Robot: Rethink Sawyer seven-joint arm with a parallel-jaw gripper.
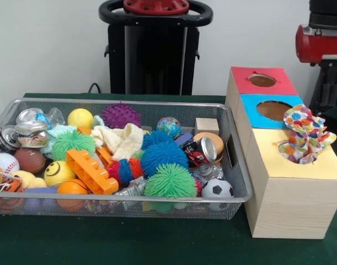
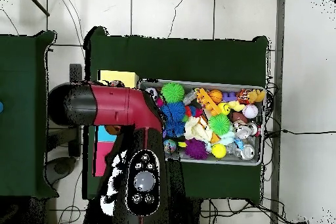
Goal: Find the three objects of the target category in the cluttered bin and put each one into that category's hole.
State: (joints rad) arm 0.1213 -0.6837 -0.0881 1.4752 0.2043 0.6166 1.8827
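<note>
in the front view, a colourful crumpled cloth (image 1: 305, 134) sat half pushed into the hole of the yellow box section (image 1: 301, 165), just right of the full wire bin (image 1: 235, 171). green table (image 1: 130, 243) before the bin was free.

in the overhead view, the red arm (image 2: 115, 106) covered the box; gripper hidden, i cannot tell its state.

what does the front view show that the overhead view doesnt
Only the front view shows the box's red hole and blue hole, and the patterned cloth stuffed into the yellow hole. Only the overhead view shows the red arm covering most of the box. Both show the wire bin with the green spiky ball and purple spiky ball.
</note>
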